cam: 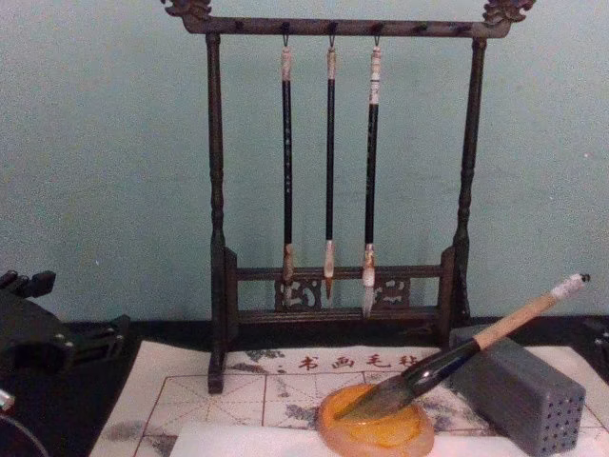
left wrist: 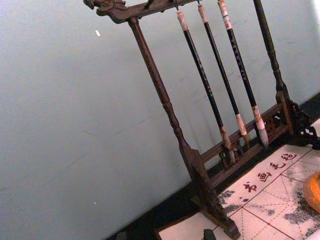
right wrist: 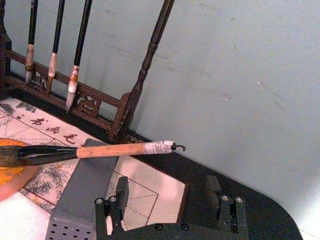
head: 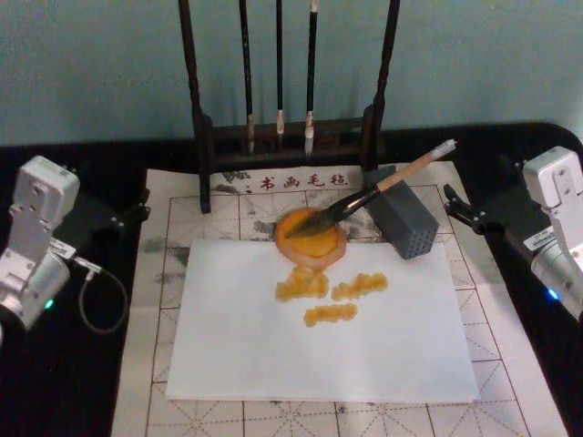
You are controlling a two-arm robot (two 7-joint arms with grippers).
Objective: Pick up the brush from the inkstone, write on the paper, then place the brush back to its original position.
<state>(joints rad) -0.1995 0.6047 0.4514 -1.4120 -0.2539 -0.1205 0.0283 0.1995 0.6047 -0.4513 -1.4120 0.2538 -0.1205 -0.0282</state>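
Right gripper gapes empty at the table's right edge, left gripper parked opposite; clipping the propped brush could roll it off the inkstone, smearing the paper.

The left arm's boxy white and silver-grey wrist housing carries a small greenish light on its rounded section farthest from the matte-black left gripper. A thin grey cable loops out just behind that gripper's base. The right arm's matching white-grey wrist shell bears a small printed label, too small to read, and a blue light. The matte-black right gripper has two blocky, angular fingers, each with a pair of round silver screw heads at its base. The pale mat shows through a gap in one finger.
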